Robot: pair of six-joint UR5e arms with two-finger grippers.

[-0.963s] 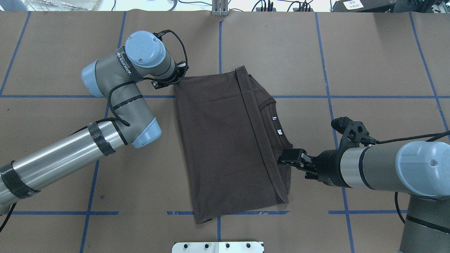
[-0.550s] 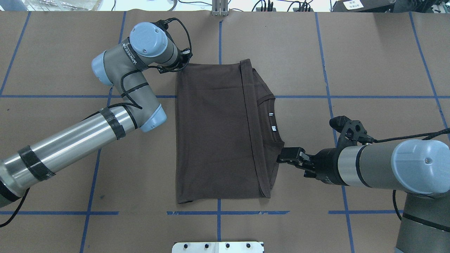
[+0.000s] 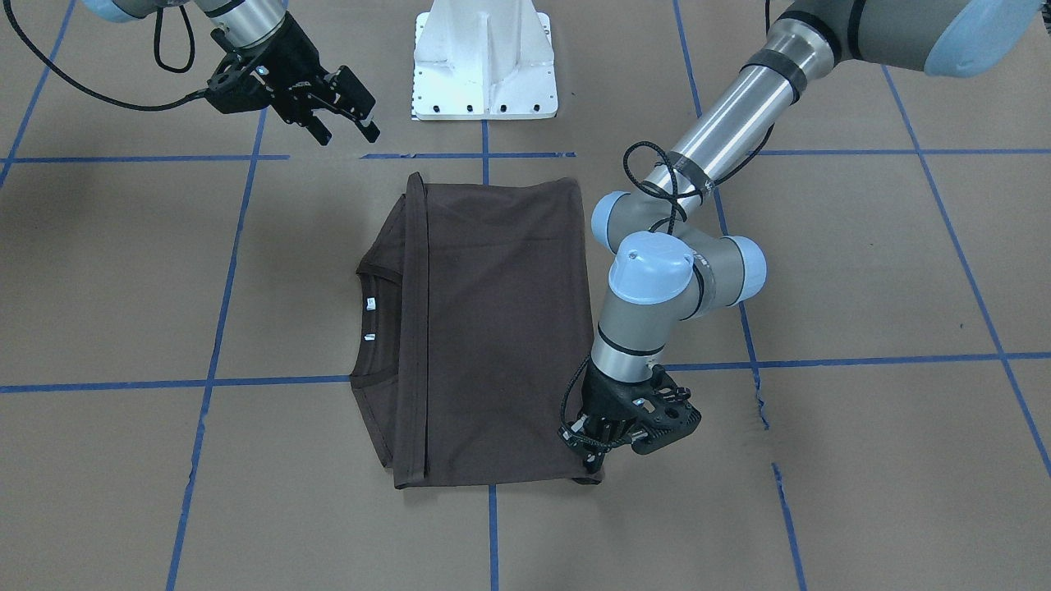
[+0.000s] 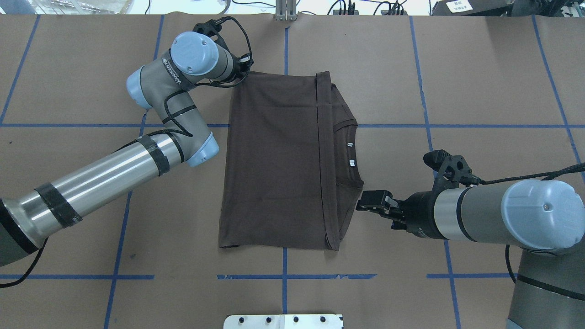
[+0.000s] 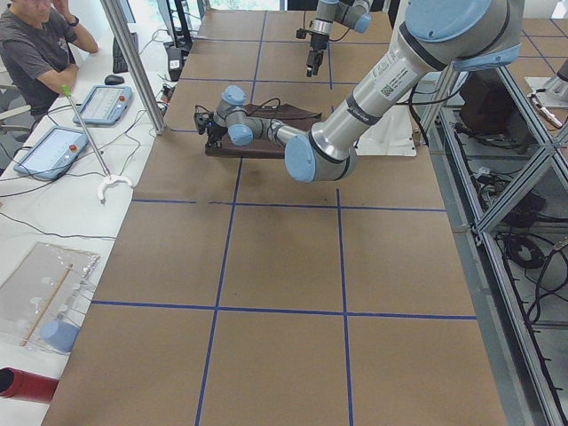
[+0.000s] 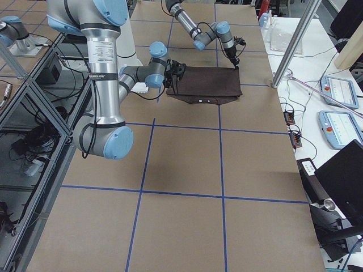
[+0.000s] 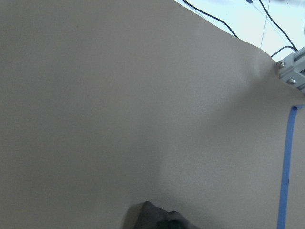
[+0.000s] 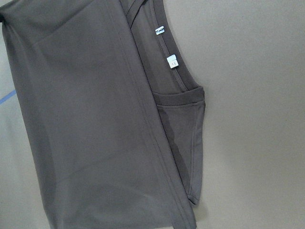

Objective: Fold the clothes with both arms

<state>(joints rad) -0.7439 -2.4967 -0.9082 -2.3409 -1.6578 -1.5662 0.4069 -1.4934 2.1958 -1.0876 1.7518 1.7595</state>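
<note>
The dark brown T-shirt (image 4: 274, 164) lies folded flat on the brown table paper, collar and white tags (image 4: 350, 154) on the robot's right side. It also shows in the front view (image 3: 493, 328) and the right wrist view (image 8: 86, 119). My left gripper (image 3: 593, 464) is shut on the shirt's far left corner; in the overhead view (image 4: 244, 73) the wrist mostly hides it. A dark bit (image 7: 159, 218) shows at the bottom of the left wrist view. My right gripper (image 3: 345, 127) is open and empty, held above the table beside the shirt's right edge (image 4: 360, 203).
The white pedestal base (image 3: 484, 57) stands at the robot's edge of the table. Blue tape lines (image 4: 425, 125) cross the paper. An aluminium post (image 4: 286, 10) and cables sit at the far edge. An operator (image 5: 35, 44) sits beside control tablets past the table.
My left gripper has moved toward the far edge, dragging the shirt corner. The shirt has swung straight and slid away from the robot. The right gripper has barely moved.
</note>
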